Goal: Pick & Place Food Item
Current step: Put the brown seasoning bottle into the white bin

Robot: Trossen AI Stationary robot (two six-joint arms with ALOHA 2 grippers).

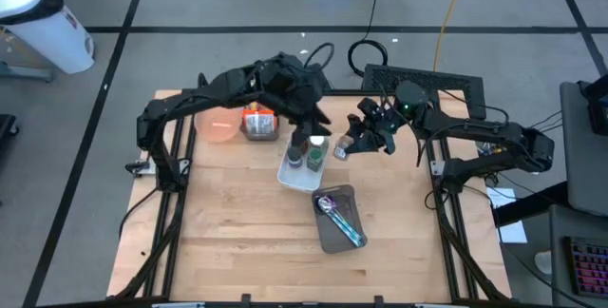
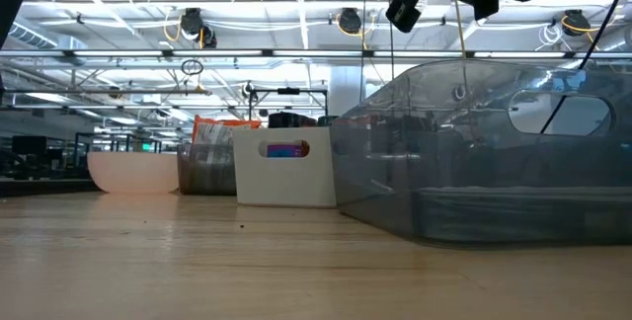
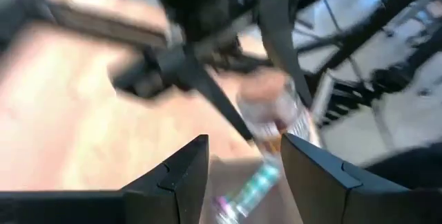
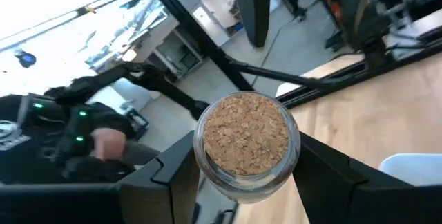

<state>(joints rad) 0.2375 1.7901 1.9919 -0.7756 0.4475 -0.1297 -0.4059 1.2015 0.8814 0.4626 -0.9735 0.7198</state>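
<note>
The jar (image 4: 246, 144) held between the right gripper's fingers (image 4: 331, 175) is seen end-on, its whole cork lid in view. Past the left gripper (image 3: 242, 158), everything is smeared; a bottle-like blur (image 3: 273, 110), the other arm's dark gripper and a teal-and-purple item in the tray can be made out.

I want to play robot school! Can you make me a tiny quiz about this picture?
1. True or false: the right tool holds a jar with a cork lid.
2. What lies in the grey tray? A) a banana B) a shiny wrapped item C) a spoon
3. Fill in: the pink bowl sits beside the ____ arm.

Key: 1 true; 2 B; 3 left
</note>
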